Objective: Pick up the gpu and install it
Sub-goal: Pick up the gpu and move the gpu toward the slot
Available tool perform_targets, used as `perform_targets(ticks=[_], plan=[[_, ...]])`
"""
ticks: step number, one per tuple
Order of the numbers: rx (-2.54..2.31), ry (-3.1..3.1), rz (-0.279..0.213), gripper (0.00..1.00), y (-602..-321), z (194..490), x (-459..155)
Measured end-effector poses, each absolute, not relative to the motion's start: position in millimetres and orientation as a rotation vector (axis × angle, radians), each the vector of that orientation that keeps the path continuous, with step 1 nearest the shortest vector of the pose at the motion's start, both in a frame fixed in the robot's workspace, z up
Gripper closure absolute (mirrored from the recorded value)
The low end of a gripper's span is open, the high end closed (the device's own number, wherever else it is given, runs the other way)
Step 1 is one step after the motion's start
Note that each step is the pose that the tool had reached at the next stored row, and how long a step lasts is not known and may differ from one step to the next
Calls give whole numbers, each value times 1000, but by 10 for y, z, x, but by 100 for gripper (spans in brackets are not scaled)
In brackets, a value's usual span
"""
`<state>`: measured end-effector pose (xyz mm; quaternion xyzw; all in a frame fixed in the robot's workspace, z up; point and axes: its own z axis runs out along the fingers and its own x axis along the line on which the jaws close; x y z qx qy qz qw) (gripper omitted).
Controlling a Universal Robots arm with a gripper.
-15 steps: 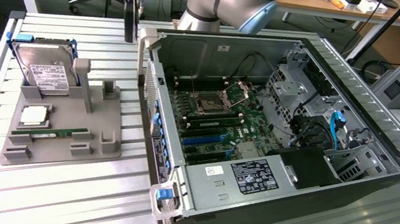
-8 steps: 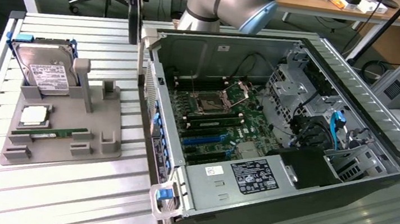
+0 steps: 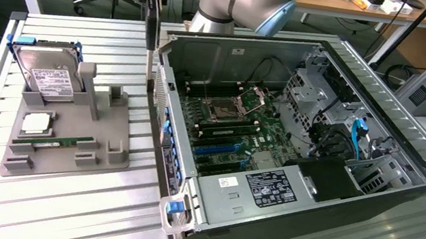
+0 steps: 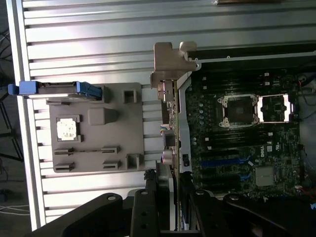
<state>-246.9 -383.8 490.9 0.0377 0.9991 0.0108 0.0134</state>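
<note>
Slatted metal worktop (image 3: 67, 199): the gpu (image 3: 153, 22) hangs edge-on above the wall of the open computer case (image 3: 168, 108) on the exterior view's left, clamped in the gripper (image 4: 171, 202). Pickup looks done and installing is in hand; seating calls for squaring the card over a motherboard (image 3: 232, 128) slot.

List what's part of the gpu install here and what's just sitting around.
In the job: gpu held in the gripper; open computer case; motherboard.
Lying about: hard drive, memory stick, processor chip, all on the gray holder.
</note>
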Motion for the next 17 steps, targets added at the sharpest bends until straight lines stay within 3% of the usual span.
perform_targets(ticks=[17], plan=[[118,3113,32,70,-3847,4847,-2216]])
